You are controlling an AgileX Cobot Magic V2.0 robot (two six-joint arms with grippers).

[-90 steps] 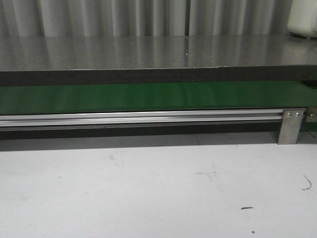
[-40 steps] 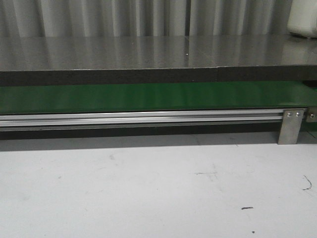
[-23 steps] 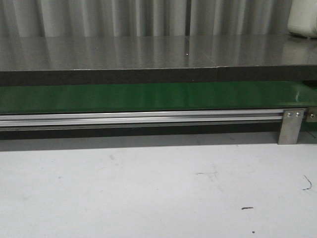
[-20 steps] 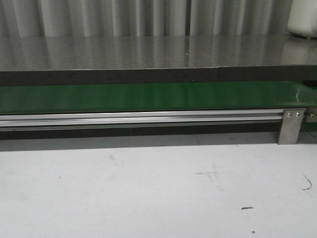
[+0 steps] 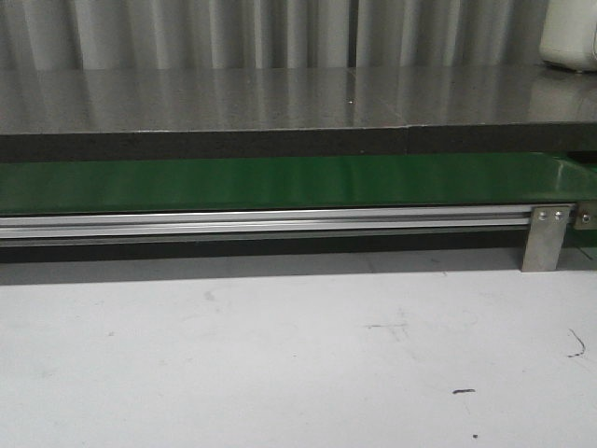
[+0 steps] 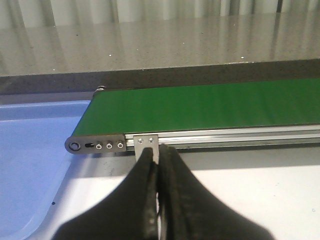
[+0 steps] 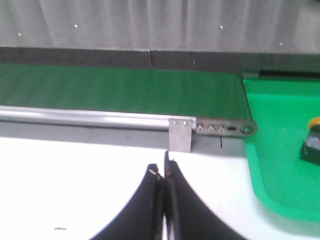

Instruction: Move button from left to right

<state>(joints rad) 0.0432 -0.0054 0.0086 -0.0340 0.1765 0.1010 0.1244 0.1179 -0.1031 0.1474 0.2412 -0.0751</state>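
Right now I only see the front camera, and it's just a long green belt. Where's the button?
Observer: The button sits in a green tray just past the right end of the belt. It shows only at the edge of the right wrist view.
Operator: Is a gripper holding it?
Observer: No. The right gripper is shut on nothing, above the white table on the near side of the belt.
Operator: And the other gripper?
Observer: The left gripper is shut as well, near the belt's left end, where a blue tray lies.
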